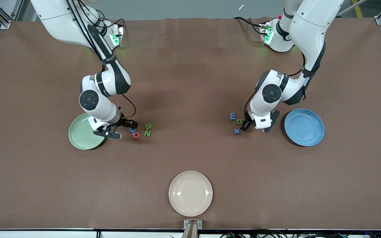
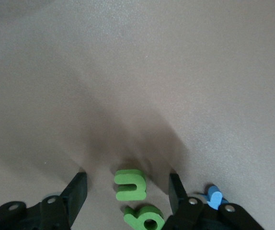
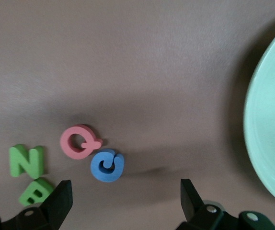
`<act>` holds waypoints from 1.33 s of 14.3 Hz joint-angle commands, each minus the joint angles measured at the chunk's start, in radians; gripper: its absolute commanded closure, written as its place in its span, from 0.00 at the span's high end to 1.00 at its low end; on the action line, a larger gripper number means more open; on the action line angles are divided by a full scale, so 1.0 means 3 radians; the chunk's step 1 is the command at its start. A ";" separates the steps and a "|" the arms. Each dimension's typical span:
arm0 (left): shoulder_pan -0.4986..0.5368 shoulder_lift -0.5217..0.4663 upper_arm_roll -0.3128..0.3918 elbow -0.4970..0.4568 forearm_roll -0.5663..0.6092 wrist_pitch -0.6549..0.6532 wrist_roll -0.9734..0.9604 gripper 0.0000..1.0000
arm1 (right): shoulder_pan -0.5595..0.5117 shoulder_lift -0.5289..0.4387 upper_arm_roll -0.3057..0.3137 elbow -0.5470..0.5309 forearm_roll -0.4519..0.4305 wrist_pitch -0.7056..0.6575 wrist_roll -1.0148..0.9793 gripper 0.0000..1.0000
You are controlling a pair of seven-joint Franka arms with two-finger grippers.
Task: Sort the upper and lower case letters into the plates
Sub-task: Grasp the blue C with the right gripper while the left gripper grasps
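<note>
My left gripper point(image 1: 256, 128) is low over the table beside the blue plate point(image 1: 304, 127). It is open point(image 2: 128, 186), with a small green letter point(image 2: 130, 184) lying between its fingers, apart from both. A second green letter point(image 2: 144, 218) and a blue one point(image 2: 214, 197) lie close by. In the front view a blue letter point(image 1: 232, 115), a green one point(image 1: 240, 121) and a blue x point(image 1: 237, 131) show there. My right gripper point(image 1: 121, 129) is open point(image 3: 125, 189) by the pale green plate point(image 1: 83, 132), close to a blue letter point(image 3: 107, 165), a red Q point(image 3: 80, 142), a green N point(image 3: 27, 160) and a green B point(image 3: 36, 190).
A cream plate point(image 1: 190, 193) with nothing in it sits near the table's front edge, midway between the arms. The pale green plate point(image 3: 271, 143) and the blue plate hold nothing. Bare brown tabletop lies between the two clusters of letters.
</note>
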 commanded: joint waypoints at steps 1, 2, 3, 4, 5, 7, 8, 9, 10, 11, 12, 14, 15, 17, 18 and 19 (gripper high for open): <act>0.0001 -0.0001 0.0009 -0.0003 0.0093 0.0055 -0.0089 0.67 | 0.0067 0.0037 -0.0026 -0.0068 0.0064 0.0163 0.0017 0.99; -0.0009 -0.0001 0.0009 -0.0003 0.0093 0.0055 -0.0089 0.64 | 0.0073 0.0083 -0.0026 -0.0068 0.0064 0.0210 0.0062 0.98; -0.0004 -0.0001 0.0009 -0.0003 0.0093 0.0055 -0.0089 0.61 | 0.0093 0.0109 -0.0026 -0.0063 0.0064 0.0230 0.0123 0.98; -0.0009 -0.0001 0.0009 0.0002 0.0093 0.0060 -0.0089 0.58 | 0.0123 0.0129 -0.0026 -0.0063 0.0064 0.0236 0.0129 0.98; -0.0009 -0.0001 0.0009 0.0007 0.0093 0.0060 -0.0089 0.54 | 0.0134 0.0140 -0.0026 -0.0063 0.0064 0.0251 0.0134 0.98; -0.0009 -0.0001 0.0004 0.0012 0.0093 0.0055 -0.0089 0.43 | 0.0134 0.0165 -0.0026 -0.0063 0.0064 0.0261 0.0134 0.97; 0.0001 -0.0001 0.0004 0.0012 0.0093 0.0060 -0.0089 0.40 | 0.0134 0.0175 -0.0026 -0.0063 0.0064 0.0261 0.0134 0.97; 0.0006 -0.0006 0.0009 0.0012 0.0093 0.0060 -0.0084 0.35 | 0.0129 0.0186 -0.0032 -0.0063 0.0064 0.0261 0.0134 0.97; 0.0011 -0.0021 0.0009 0.0012 0.0093 0.0060 -0.0084 0.30 | 0.0129 0.0196 -0.0032 -0.0063 0.0064 0.0261 0.0134 0.97; 0.0011 -0.0037 0.0009 0.0012 0.0093 0.0055 -0.0079 0.24 | 0.0129 0.0196 -0.0032 -0.0063 0.0064 0.0261 0.0134 0.97; 0.0021 -0.0052 0.0009 0.0017 0.0093 0.0055 -0.0074 0.20 | 0.0129 0.0196 -0.0032 -0.0063 0.0064 0.0261 0.0134 0.97; 0.0031 -0.0118 0.0009 0.0022 0.0098 0.0055 -0.0028 0.15 | 0.0119 0.0196 -0.0037 -0.0053 0.0059 0.0261 0.0134 0.97; 0.0042 -0.0169 0.0014 0.0022 0.0114 0.0045 0.0038 0.15 | 0.0098 0.0201 -0.0037 -0.0043 0.0059 0.0261 0.0129 0.95; 0.0133 -0.0287 0.0024 0.0017 0.0114 -0.0016 0.0394 0.15 | 0.0088 0.0247 -0.0042 -0.0002 0.0059 0.0261 0.0129 0.89; 0.0215 -0.0343 0.0019 0.0012 0.0124 -0.0107 0.0614 0.15 | 0.0088 0.0257 -0.0042 0.0028 0.0054 0.0261 0.0129 0.86; 0.0281 -0.0440 0.0019 0.0002 0.0129 -0.0280 0.0874 0.15 | 0.0088 0.0262 -0.0042 0.0039 0.0054 0.0261 0.0129 0.85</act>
